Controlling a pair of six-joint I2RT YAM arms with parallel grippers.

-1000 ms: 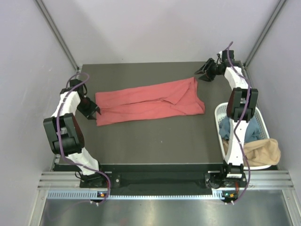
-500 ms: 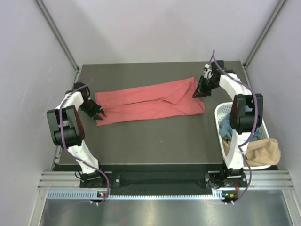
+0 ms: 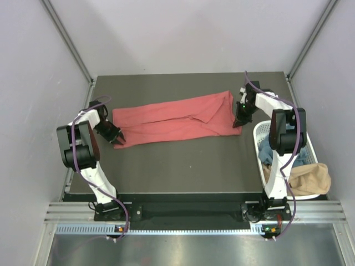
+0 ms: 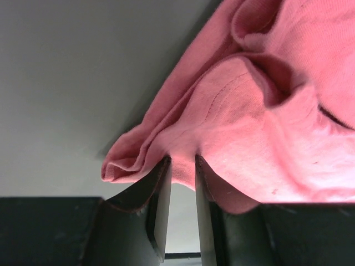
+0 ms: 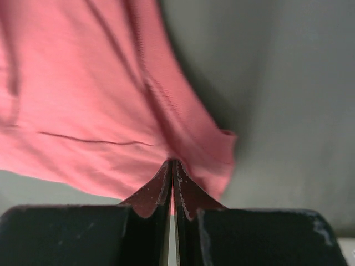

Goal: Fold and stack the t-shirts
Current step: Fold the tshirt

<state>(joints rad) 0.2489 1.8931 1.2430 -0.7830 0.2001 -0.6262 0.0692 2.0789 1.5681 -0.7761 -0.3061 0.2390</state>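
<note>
The coral-red t-shirt lies stretched out in a long band across the dark table. At its left near corner my left gripper has its fingers slightly apart over the hem. The cloth lies under both fingertips. At the shirt's right end my right gripper is shut tight on the edge, with a thin strip of red cloth showing between the pads. A blue t-shirt and a tan t-shirt lie crumpled in the basket.
The white slotted basket stands at the table's right edge, just near of my right gripper. Bare dark table stretches in front of the red shirt. Pale walls enclose the table on three sides.
My right arm swung in from the far right corner down to the shirt's right end and shut on it. My left gripper closed in on the left near corner.
</note>
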